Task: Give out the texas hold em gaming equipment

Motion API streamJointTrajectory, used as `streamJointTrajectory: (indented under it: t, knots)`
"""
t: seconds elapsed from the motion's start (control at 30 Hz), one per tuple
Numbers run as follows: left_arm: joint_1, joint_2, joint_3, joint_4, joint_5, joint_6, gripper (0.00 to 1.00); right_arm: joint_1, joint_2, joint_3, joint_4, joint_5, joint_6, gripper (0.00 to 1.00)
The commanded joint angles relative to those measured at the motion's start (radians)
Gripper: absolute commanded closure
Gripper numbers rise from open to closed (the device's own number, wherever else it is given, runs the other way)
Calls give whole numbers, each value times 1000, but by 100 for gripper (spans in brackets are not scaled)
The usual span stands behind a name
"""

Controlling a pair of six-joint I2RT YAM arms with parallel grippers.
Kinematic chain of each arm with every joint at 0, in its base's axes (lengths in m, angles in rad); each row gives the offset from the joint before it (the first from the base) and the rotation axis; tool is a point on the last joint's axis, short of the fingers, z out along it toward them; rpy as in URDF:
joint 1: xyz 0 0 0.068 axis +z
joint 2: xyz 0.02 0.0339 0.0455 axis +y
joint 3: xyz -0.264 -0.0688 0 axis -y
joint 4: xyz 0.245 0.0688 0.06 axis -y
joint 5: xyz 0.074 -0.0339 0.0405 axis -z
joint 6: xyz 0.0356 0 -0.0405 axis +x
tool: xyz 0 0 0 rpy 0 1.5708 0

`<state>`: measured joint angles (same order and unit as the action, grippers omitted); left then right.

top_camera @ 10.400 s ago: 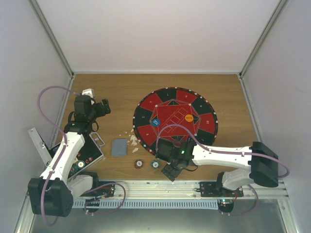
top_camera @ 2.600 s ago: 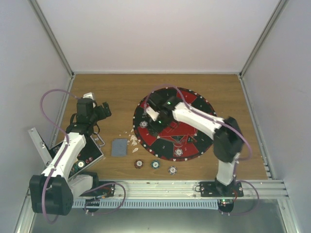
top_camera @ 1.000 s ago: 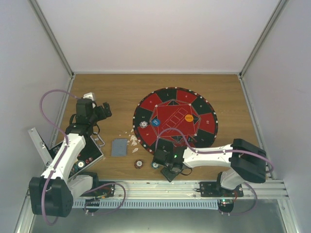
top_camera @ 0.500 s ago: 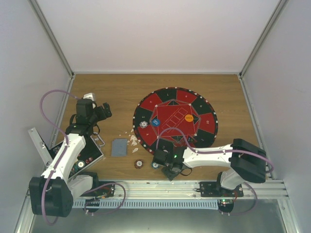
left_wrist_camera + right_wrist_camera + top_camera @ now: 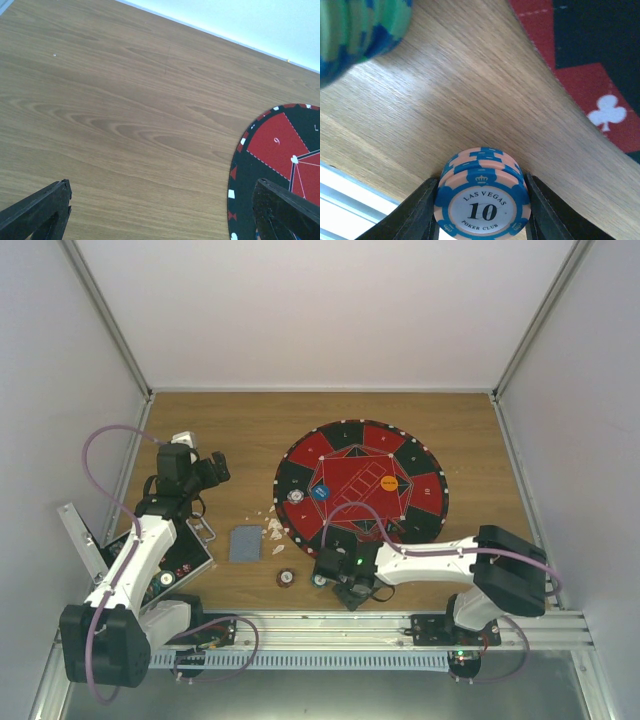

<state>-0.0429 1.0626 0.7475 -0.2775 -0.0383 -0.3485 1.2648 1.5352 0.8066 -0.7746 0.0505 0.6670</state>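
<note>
From above, we've got the right gripper (image 5: 352, 590) down near the front edge of the table (image 5: 230, 430). It's just beside the teal chip (image 5: 319, 580), with the red chip (image 5: 286, 578) a bit further left. A couple of seconds ago that arm was stretched over the left side of the mat (image 5: 420, 455), where a pale chip (image 5: 297, 497) now sits next to the blue disc (image 5: 320, 492). Back then a third chip showed in the front row. Now the gripper covers that spot, and it's dropped lower and closed in the last second. The cards (image 5: 243, 543) lie further left, and the left gripper (image 5: 212, 468) hangs over by the black case (image 5: 185, 558).

Left wrist view: its fingers are spread wide with nothing between them, just wood and the mat's rim below.

Right wrist view is the good bit. The "10" chip (image 5: 481, 200) sits between the fingers (image 5: 417, 215), both snug against its rim, so we'd call that a closed grip. It might be two chips stacked, and we can't tell if it's off the wood yet.

Our read: one chip is dealt out, the next pickup is under way, and there's plenty left to hand out.
</note>
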Motion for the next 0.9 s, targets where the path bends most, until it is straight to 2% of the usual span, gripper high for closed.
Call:
streamJointTrajectory:
  t: [0.0, 0.27, 0.4, 0.6, 0.87]
  knots:
    - [1, -12, 0, 29, -1, -3, 1, -13, 0, 52, -97, 49, -9, 71]
    - [1, -8, -8, 37, 6, -12, 1, -71, -75, 135, -196, 39, -14, 71]
    - [1, -4, -7, 38, 2, -12, 1, -157, -98, 146, -194, 25, -54, 71]
    - [1, 4, 1, 35, -4, -9, 1, -411, -72, 195, -141, 30, -205, 71]
    - [1, 27, 19, 38, 6, -20, 1, -814, 88, 314, -14, -21, -382, 70]
